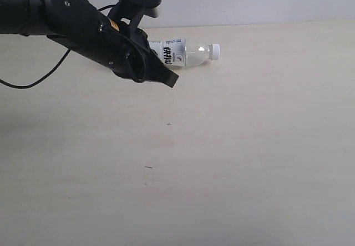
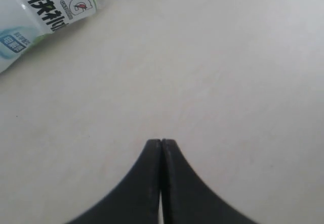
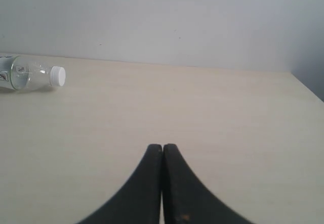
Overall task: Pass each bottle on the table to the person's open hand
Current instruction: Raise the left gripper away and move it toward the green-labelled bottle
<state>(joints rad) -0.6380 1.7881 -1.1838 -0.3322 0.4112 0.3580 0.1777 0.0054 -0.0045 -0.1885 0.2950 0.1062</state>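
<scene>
Bottle, just one, white-capped, sideways on the table

I count one white-capped clear bottle on the single beige table, plus two grippers: left gripper and right gripper.

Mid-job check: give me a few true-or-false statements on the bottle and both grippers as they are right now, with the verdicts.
1. The bottle lies on its side on the table. True.
2. Its cap is black. False: the cap is white.
3. The left gripper is holding the bottle. False: its jaws are shut on nothing, and the bottle lies apart from them on the table.
4. The right gripper has its jaws shut, with nothing between them. True.
</scene>
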